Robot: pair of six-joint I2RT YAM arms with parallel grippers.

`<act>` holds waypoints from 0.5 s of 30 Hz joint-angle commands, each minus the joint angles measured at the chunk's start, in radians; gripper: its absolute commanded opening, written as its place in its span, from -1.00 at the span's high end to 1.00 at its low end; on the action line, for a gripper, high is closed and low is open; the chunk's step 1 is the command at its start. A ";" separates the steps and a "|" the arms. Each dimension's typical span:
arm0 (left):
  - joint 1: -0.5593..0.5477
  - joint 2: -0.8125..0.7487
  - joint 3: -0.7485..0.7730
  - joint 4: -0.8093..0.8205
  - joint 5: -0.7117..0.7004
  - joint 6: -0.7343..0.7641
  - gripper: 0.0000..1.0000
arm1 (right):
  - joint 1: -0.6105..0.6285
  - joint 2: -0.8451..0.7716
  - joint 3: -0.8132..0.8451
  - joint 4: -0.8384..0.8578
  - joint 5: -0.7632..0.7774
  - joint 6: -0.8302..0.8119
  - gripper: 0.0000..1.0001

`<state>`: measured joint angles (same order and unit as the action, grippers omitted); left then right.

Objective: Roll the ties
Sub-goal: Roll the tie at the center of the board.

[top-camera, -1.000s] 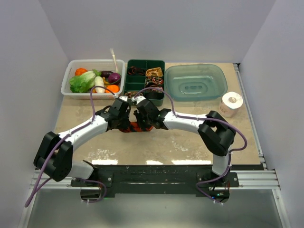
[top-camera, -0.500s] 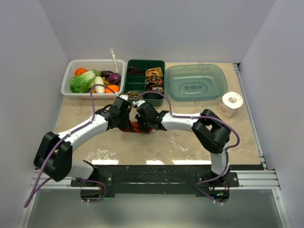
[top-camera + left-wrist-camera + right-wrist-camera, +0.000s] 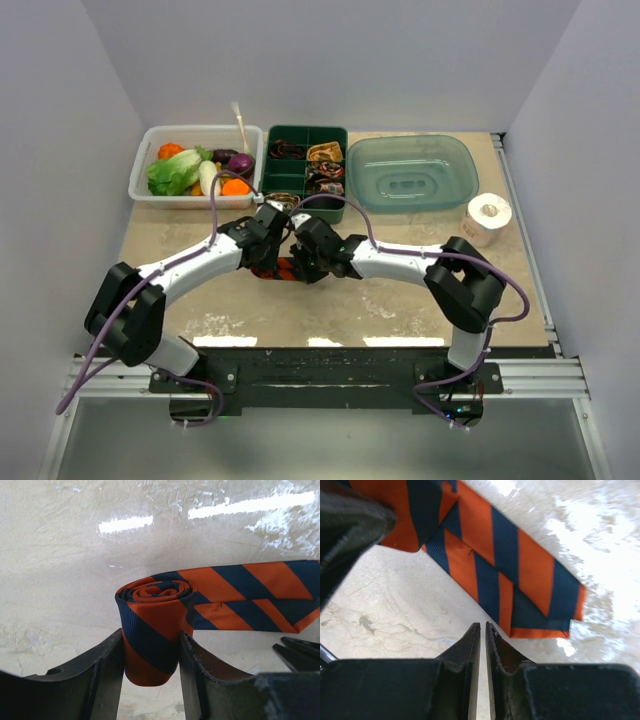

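Observation:
An orange-and-navy striped tie (image 3: 155, 625) lies on the table, one end wound into a coil and standing on edge. My left gripper (image 3: 151, 645) is shut on that coil, one finger pressed to each side. The unrolled tail (image 3: 250, 595) runs off to the right, flat on the table. In the right wrist view the tail (image 3: 510, 565) ends just beyond my right gripper (image 3: 483, 626), which is shut with nothing between its fingers. From above, both grippers meet over the tie (image 3: 283, 268) at the table's middle. Small coiled ties (image 3: 325, 152) sit in the green tray.
The green divided tray (image 3: 305, 128) stands just behind the grippers. A clear bin (image 3: 140, 175) of vegetables is at the back left, a teal basin (image 3: 412, 140) at the back right. A white paper roll (image 3: 488, 218) stands near the right edge.
The left arm has shifted a little to the right with the coil still held. The right arm's elbow swung in and back out. Neither gripper changed its opening.

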<state>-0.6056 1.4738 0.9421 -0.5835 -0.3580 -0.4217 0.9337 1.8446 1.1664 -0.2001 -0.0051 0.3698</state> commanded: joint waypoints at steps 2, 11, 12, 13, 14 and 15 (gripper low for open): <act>-0.036 0.029 0.053 -0.047 -0.075 0.023 0.04 | -0.032 -0.090 0.029 -0.010 0.096 0.023 0.72; -0.095 0.127 0.126 -0.182 -0.249 -0.025 0.05 | -0.156 -0.179 -0.102 0.028 0.076 0.066 0.70; -0.102 0.143 0.136 -0.199 -0.268 -0.040 0.04 | -0.165 -0.183 -0.118 0.030 0.079 0.066 0.71; -0.108 0.157 0.156 -0.234 -0.304 -0.049 0.05 | -0.173 -0.188 -0.126 0.028 0.077 0.066 0.70; -0.123 0.181 0.167 -0.251 -0.321 -0.058 0.05 | -0.186 -0.189 -0.132 0.028 0.077 0.063 0.70; -0.129 0.193 0.185 -0.265 -0.337 -0.075 0.05 | -0.193 -0.197 -0.145 0.028 0.080 0.063 0.70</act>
<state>-0.7036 1.6157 1.0538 -0.7452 -0.5568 -0.4385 0.7673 1.6928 1.0554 -0.1936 0.0532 0.4175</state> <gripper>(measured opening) 0.484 0.146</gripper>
